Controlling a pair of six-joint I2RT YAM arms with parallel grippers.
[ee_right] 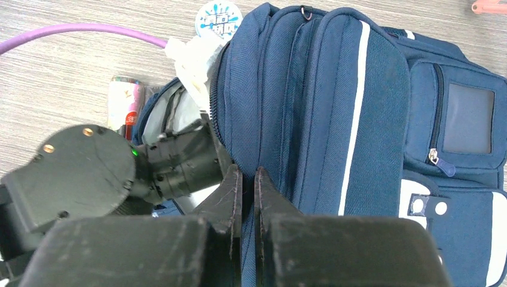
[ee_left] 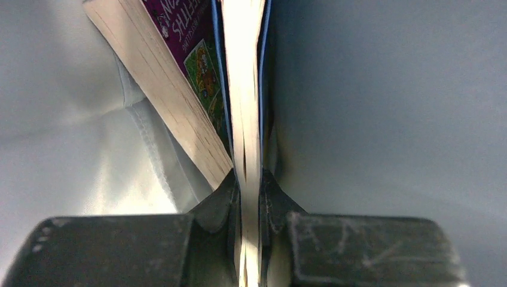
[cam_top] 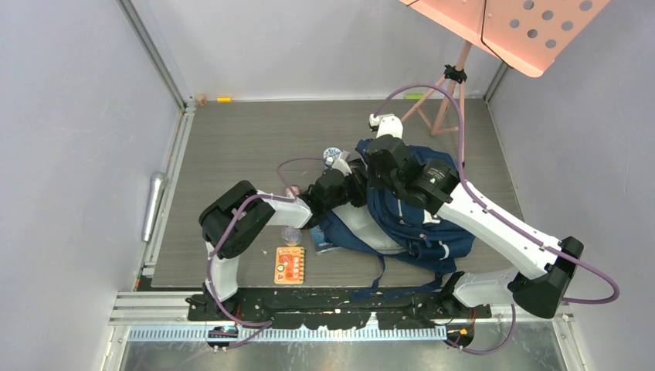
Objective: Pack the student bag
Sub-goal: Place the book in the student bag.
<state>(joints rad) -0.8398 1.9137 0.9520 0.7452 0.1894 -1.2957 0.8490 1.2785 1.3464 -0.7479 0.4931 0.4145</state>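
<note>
**Left hand in the bag with a book, right hand at its rim**

The student bag [cam_top: 421,224] lies on the table [cam_top: 247,139], right of the middle, straps trailing towards my bases, and both my arms meet over its far-left side. From my right wrist I see its navy panels and pale stripes [ee_right: 335,89], with the front zip pockets off to the right.

My left hand [ee_left: 250,185] is inside the bag, against its pale lining [ee_left: 72,119]. The fingers are clamped tight on a thin blue-covered book [ee_left: 248,89], its pale page edges running straight up between them. A purple-covered book [ee_left: 191,36] leans against it on the left, touching near my fingertips.

My right hand [ee_right: 245,179] sits at the bag's open edge, fingers drawn almost together with only a thin slit between. I cannot tell whether any fabric is nipped there.

A round blue-and-white lid [ee_right: 219,18] lies just beyond the bag's top corner. An orange notebook [cam_top: 290,265] lies flat near the table's front edge, apart from the bag.
</note>
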